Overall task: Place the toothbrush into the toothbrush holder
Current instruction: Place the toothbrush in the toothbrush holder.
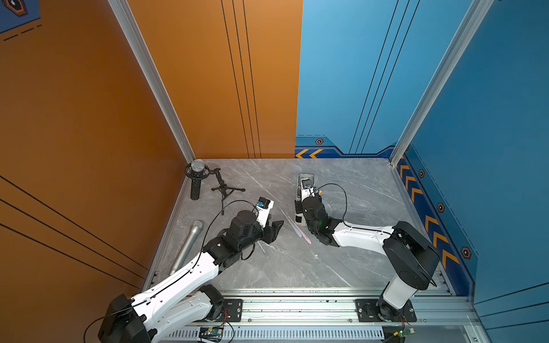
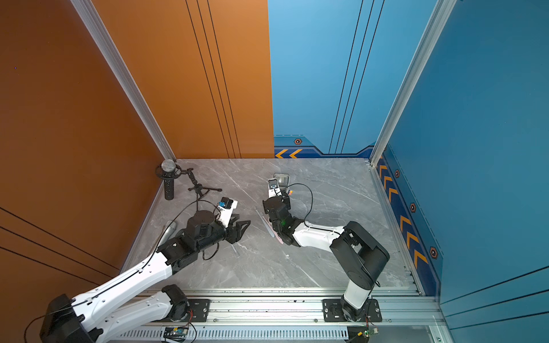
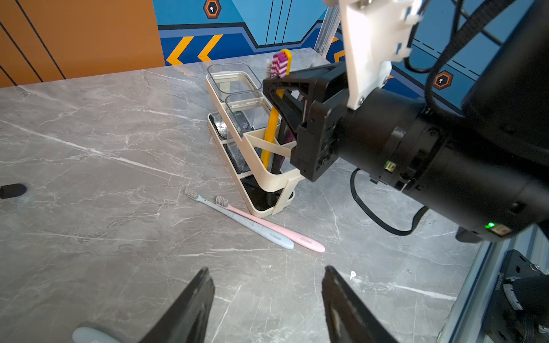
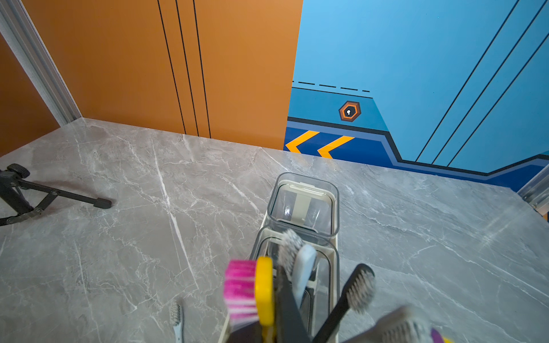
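— What do both top views give you?
— The left pincer hangs with its jaws wide apart over the grey worktop, left of centre. The right arm reaches to the toothbrush holder, which stands right of centre, running near to far.
— And the left wrist view?
— The right pincer is closed tight beside the stem of a yellow toothbrush standing in the holder's near compartment. Whether it pinches that stem, I cannot tell. A pale blue toothbrush and a pink toothbrush lie flat just beside the holder's near end.
— The right wrist view?
— Blurred heads: the yellow one's pink bristles, a black toothbrush, the clear cups behind.
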